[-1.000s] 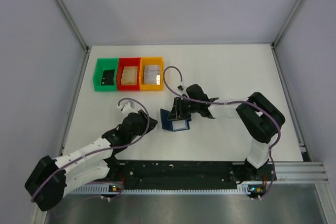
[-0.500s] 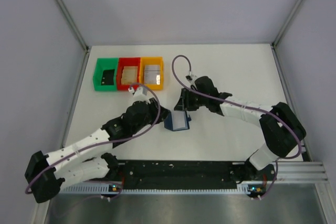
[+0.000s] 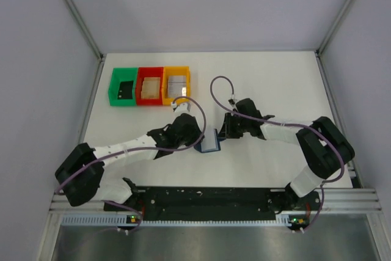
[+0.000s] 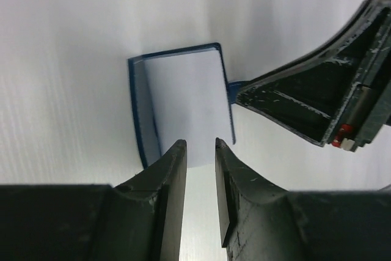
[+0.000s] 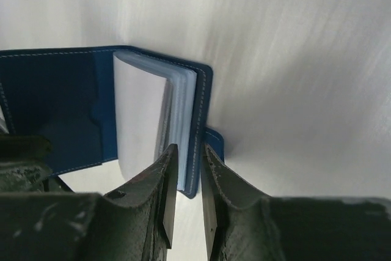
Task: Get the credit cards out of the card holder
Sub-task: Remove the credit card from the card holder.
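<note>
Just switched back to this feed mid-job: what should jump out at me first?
At mid-table the open blue card holder is beset from both sides: the right gripper straddles its cover edge, and the left gripper sits at the lower edge of a pale card. Green, red and orange bins line the far left.

Dark blue card holder [image 5: 55, 108], pale silvery-grey credit cards [image 5: 137, 114], green, red, orange bins [image 3: 150, 69].

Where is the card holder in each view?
Top external: card holder at table centre, between left pincer and right pincer.
Left wrist: upper centre, open, just beyond the left pincer.
Right wrist: left and centre, its cover edge inside the right pincer.
Shared landmark: the right pincer, at the holder's right edge in all three.
</note>
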`<action>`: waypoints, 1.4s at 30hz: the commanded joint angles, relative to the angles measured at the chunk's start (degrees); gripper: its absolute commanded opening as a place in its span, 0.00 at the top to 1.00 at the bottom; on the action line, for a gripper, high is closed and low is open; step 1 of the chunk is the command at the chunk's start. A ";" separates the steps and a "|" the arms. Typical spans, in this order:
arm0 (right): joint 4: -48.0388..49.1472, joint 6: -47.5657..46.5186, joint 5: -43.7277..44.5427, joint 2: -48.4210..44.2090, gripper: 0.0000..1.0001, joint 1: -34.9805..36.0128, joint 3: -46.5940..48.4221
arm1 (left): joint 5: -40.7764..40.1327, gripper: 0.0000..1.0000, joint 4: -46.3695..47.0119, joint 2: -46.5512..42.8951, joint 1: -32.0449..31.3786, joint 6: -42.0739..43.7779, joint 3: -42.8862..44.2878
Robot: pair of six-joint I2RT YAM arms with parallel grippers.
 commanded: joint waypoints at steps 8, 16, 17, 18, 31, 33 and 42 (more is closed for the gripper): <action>5.90 -0.58 -2.92 1.73 0.80 -1.18 -2.35 | -1.60 0.75 3.49 3.70 4.78 -2.09 -8.66; 9.15 -0.58 -8.90 1.02 0.80 -1.09 -2.18 | 1.84 0.80 7.18 8.89 4.87 -3.14 -9.28; 9.33 -0.40 -9.16 0.85 0.80 -1.09 -2.09 | 1.92 0.80 7.54 8.81 4.87 -3.23 -9.46; 9.33 -0.49 -9.25 0.59 0.80 -1.09 -1.83 | 2.19 0.80 7.71 8.72 4.87 -3.32 -9.72; 0.46 -3.65 -0.30 -7.49 0.69 -0.03 0.46 | 2.63 0.81 8.42 8.02 4.78 -3.67 -10.34; -0.60 -4.09 -0.37 -10.13 0.69 -0.03 0.72 | 2.63 0.81 8.42 8.02 4.87 -3.67 -10.34; 1.77 -2.08 -7.06 -8.21 0.92 0.76 0.82 | 2.63 0.81 8.42 7.84 4.87 -3.67 -10.25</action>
